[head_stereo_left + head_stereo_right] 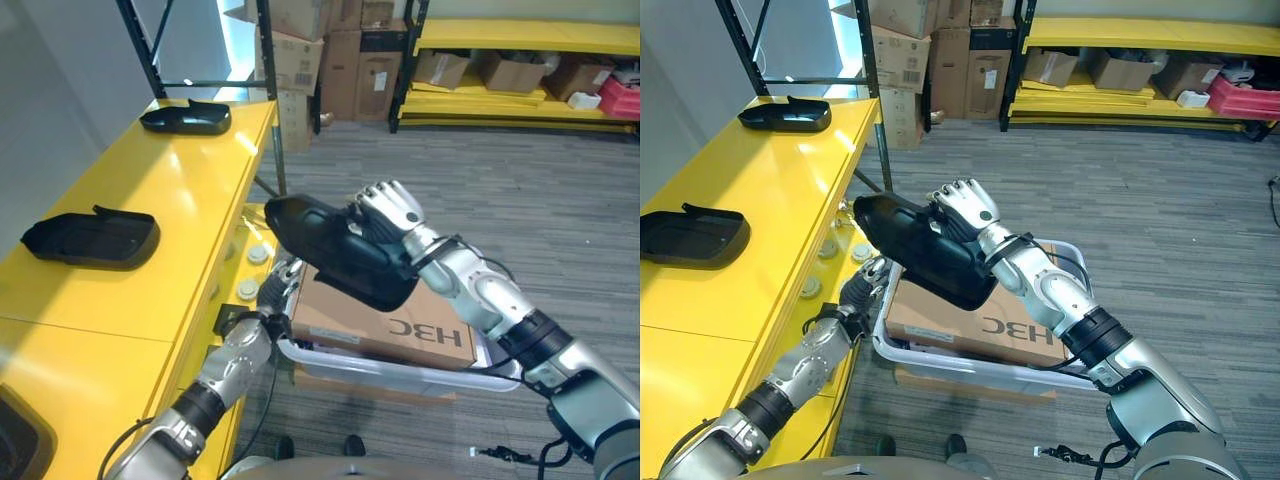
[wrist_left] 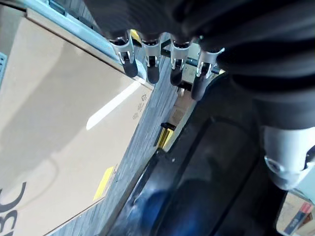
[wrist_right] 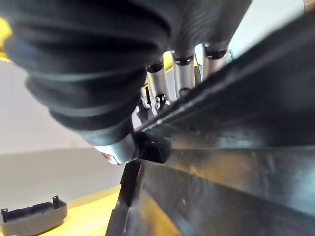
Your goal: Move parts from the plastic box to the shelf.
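**partsguy:** Gripped in the right hand (image 1: 388,215) was a glossy black moulded part (image 1: 335,250), fingers curled over its edge, held up between the yellow shelf (image 1: 150,230) and the plastic box (image 1: 400,375).

**binwatcher:** Yep. Left hand (image 1: 283,283) was seen under it, fingers relaxed and straight, nothing held. A cardboard box (image 1: 385,325) was sat in the plastic one. Three more black parts (image 1: 92,238) (image 1: 187,117) were laid well apart on the shelf.

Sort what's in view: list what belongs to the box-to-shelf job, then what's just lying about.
Job:
black part held in the right hand
plastic box
yellow shelf
three parts placed on it
left hand

Lying about:
cardboard boxes
far racking
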Robot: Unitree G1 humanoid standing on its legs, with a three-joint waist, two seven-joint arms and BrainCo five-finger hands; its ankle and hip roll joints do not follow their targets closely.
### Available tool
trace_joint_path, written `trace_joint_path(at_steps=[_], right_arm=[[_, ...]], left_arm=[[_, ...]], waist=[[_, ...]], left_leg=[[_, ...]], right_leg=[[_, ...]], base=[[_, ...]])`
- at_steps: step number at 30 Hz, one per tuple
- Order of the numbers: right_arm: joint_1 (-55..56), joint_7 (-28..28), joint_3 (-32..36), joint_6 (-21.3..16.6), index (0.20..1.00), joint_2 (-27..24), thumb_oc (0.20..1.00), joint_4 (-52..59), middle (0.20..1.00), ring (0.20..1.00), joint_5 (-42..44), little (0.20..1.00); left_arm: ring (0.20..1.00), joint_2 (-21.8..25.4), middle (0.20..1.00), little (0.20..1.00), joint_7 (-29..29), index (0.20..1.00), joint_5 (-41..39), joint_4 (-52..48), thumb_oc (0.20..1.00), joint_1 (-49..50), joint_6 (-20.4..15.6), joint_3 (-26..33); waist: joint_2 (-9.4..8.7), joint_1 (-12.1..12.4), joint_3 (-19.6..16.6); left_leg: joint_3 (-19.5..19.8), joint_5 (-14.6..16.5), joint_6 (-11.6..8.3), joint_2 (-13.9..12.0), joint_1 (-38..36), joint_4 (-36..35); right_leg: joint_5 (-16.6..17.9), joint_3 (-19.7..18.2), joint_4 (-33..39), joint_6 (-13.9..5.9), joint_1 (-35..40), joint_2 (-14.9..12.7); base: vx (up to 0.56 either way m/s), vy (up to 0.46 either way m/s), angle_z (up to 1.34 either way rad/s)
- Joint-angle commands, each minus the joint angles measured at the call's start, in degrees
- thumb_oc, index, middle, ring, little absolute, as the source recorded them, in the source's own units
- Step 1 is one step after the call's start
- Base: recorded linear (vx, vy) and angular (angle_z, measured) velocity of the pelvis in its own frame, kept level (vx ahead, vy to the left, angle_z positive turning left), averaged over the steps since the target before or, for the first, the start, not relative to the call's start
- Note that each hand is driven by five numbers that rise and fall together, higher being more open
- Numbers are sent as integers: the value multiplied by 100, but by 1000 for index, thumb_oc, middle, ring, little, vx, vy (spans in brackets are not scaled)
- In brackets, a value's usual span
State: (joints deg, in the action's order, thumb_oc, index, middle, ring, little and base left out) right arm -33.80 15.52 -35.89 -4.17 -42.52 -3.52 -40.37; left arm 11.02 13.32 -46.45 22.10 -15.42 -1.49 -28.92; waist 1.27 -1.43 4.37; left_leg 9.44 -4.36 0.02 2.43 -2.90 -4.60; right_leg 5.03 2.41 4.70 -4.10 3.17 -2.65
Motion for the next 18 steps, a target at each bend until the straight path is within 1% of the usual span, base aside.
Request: trace_joint_path(at_steps=[1,4,8,13,16,17,18], right_arm=[[-399,228,-314,-595,200,539,200,476,200,200,434,200],[-425,301,-312,-614,200,581,200,497,200,200,468,200],[-444,338,-335,-651,200,622,200,569,200,200,526,200],[-431,386,-341,-702,200,696,200,665,200,200,662,200],[-390,382,-349,-710,200,780,200,703,200,200,783,200],[-375,399,-353,-702,200,806,200,718,200,200,809,200],[-360,400,-349,-690,200,822,200,719,200,200,831,200]], left_arm=[[1000,-389,1000,1000,65,1000,426,445,1000,-1006,-466,-137],[1000,-476,1000,1000,279,1000,830,702,1000,-1097,-491,-5],[1000,-533,1000,1000,390,1000,1215,1028,1000,-1142,-463,53],[1000,-634,1000,1000,428,1000,1281,1290,1000,-1160,-457,100],[1000,-690,1000,1000,429,1000,1038,1219,1000,-1153,-525,120],[1000,-718,1000,1000,433,1000,849,1118,1000,-1154,-598,138],[200,-731,200,200,400,200,676,986,200,-1158,-648,156]], waist=[[-316,69,-426],[-330,53,-425],[-338,33,-417],[-344,13,-404],[-345,4,-403],[-347,1,-400],[-350,-1,-394]], left_leg=[[-125,419,-206,-341,165,121],[-144,418,-210,-352,166,123],[-167,422,-212,-359,154,127],[-182,423,-213,-363,149,126],[-198,423,-216,-370,141,117],[-198,421,-218,-371,144,119],[-198,420,-219,-372,141,118]], right_leg=[[-613,-52,-90,-320,120,-329],[-617,-62,-90,-312,121,-322],[-621,-75,-96,-309,114,-315],[-624,-88,-103,-305,107,-308],[-625,-83,-96,-305,108,-303],[-626,-82,-93,-305,106,-303],[-627,-81,-95,-305,104,-301]], base=[[0,0,0],[0,0,0],[0,0,0],[0,0,0],[0,0,0],[0,0,0],[0,0,0]])
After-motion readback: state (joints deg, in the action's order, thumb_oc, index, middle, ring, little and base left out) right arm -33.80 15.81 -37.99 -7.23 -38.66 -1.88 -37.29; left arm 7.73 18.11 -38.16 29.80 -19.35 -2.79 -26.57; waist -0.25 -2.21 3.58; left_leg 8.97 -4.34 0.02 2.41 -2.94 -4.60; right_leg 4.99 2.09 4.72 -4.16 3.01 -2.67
